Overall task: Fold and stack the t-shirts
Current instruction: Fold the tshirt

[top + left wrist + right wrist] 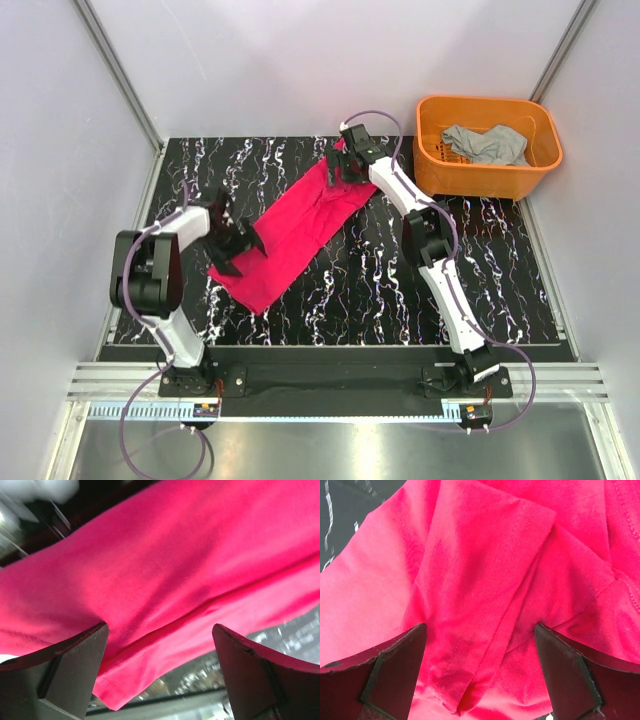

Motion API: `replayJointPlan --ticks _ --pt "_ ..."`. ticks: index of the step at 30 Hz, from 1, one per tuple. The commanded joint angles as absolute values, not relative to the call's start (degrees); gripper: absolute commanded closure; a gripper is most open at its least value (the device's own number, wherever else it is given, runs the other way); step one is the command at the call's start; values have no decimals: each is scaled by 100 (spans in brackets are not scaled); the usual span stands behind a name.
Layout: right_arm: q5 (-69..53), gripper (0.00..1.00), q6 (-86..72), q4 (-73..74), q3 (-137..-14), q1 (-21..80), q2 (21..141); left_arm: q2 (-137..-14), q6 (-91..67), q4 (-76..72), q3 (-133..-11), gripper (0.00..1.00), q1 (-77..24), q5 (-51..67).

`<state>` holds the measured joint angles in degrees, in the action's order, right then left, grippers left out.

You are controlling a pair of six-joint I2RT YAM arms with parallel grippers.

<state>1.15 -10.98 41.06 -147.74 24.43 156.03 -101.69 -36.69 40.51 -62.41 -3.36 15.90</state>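
Straddling the red t-shirt (300,225), both arms' fingers (395,675) stand parted.

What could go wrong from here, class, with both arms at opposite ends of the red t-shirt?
1. The right end effector stands open over a doubled-over sleeve; closing there may pinch several layers and set a crooked fold.
2. The left end effector is open near the hem of the red t-shirt; a shallow grip there could slip off.
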Motion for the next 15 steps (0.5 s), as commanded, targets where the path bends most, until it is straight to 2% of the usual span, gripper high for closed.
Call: replayJointPlan --ticks 1,4,10,15 --pt "-457 4 -862 4280 -14450 2505 15258 -10284 -4314 3631 -5398 4 -964 2241" --pt "-562 3 -625 4350 -14187 2487 15127 -9959 -4947 3245 -5037 5 -1492 2417" --pt "-931 2 -26 4386 -13808 2479 14959 -9668 -6301 2409 -4614 4 -3178 2540" --pt "-1002 1 807 4412 -14044 2330 15073 -9615 -6688 2233 -4509 4 -3761 2417"
